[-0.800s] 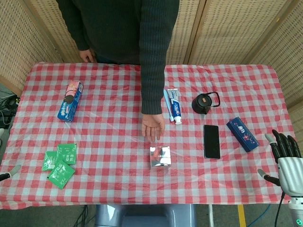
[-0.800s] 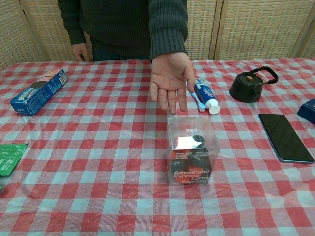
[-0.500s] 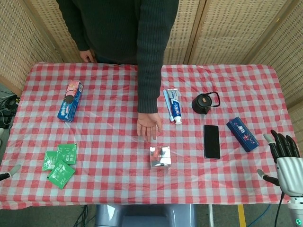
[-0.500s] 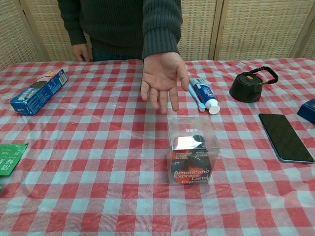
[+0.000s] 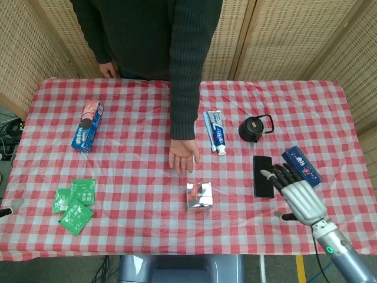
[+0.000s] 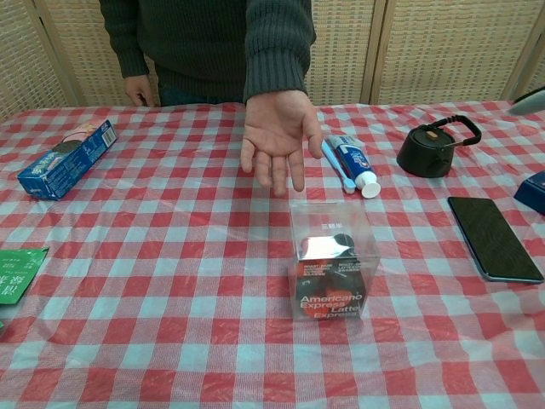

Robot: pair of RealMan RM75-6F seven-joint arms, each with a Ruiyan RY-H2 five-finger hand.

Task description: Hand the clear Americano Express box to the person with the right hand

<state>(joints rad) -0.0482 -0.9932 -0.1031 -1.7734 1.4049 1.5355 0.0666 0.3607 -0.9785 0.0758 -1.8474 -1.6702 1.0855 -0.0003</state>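
Right hand (image 5: 297, 194) advanced inward from table's right edge since earlier frames; now positioned above the black smartphone (image 5: 263, 175) and dark blue patterned box (image 5: 301, 167). Fingers (image 5: 284, 174) spread apart, holding nothing, thumb out to the side. In chest view, only a pale tip noted at upper right edge, too little to identify.

Person's open palm (image 5: 184, 160) shifted slightly leftward over same interval; held face up above red-and-white checked tablecloth (image 5: 141, 206), fingers pointing toward robot.

Clear plastic Americano Express box (image 5: 199, 196) with dark red and black contents stood upright on cloth, well to the left of right hand, untouched. Box sat just on the robot's side of the person's palm, apart from it. Label text legible on front face in chest view (image 6: 332, 260).

Beyond right hand: black cast-iron teapot with hoop handle (image 5: 255, 127). Farther left of teapot, blue-and-white toothpaste tube (image 5: 217, 131) lay flat, cap end toward robot, with what appeared to be a toothbrush alongside; not certain.

Far left of right hand, across table: blue biscuit carton with pink end (image 5: 88, 125) lay flat; nearer the robot, cluster of green sachets (image 5: 75, 206) lay overlapping.

Left hand (image 5: 7, 209) barely visible at far left frame edge, only a grey tip; whether fingers apart or curled could not be determined.
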